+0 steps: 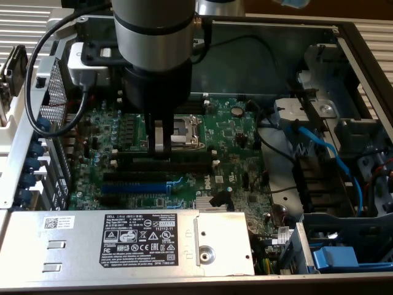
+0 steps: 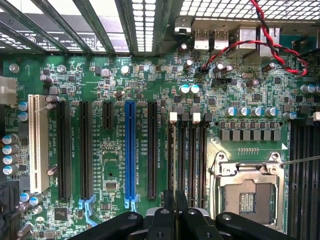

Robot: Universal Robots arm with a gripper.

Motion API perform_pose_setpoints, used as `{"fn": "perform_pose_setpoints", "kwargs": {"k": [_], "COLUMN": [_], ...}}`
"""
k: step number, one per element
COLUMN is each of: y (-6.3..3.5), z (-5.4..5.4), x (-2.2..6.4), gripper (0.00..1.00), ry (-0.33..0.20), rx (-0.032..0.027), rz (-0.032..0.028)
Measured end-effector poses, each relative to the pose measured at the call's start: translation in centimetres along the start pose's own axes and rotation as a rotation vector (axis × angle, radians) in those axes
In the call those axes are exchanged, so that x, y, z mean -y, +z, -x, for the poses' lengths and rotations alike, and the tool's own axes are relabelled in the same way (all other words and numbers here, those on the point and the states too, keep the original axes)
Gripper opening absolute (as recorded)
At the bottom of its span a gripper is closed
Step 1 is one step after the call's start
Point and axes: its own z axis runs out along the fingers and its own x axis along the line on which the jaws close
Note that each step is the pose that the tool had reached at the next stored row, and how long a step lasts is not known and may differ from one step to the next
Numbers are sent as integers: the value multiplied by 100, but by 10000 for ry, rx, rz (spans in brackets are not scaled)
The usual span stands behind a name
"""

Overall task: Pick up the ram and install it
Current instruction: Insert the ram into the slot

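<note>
My fingers (image 2: 168, 202) are squeezed narrow, almost together, and they point straight down at the board. I cannot say for sure where the ram is. A thin stick held on its edge between my fingers would be hard to see, so I cannot tell if I am holding it.

Right under my fingertips run the long black memory slots (image 2: 189, 160), side by side. It looks like I am over the ones on the side away from the processor socket (image 2: 248, 192), which sits just beside the row. At the far end of the slots are small white end clips (image 2: 173, 117). On my other side, a bit further off, is the blue slot (image 2: 130, 150). Well away, past the slots, red and black wires (image 2: 272, 35) loop near the case wall.

Here is what I think could go wrong. If I come down a little crooked, a stick could land on a slot's wall, not in its groove, and tip over. If a clip is closed, it could block one end. If I push too hard or slide sideways, I could bend the board or bump the socket.
</note>
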Motion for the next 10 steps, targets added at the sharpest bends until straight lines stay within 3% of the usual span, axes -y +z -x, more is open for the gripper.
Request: {"fn": "perform_pose_setpoints", "kwargs": {"k": [10], "y": [5], "z": [0], "x": [0], "gripper": [12], "ry": [-13], "rx": [1], "rz": [0]}}
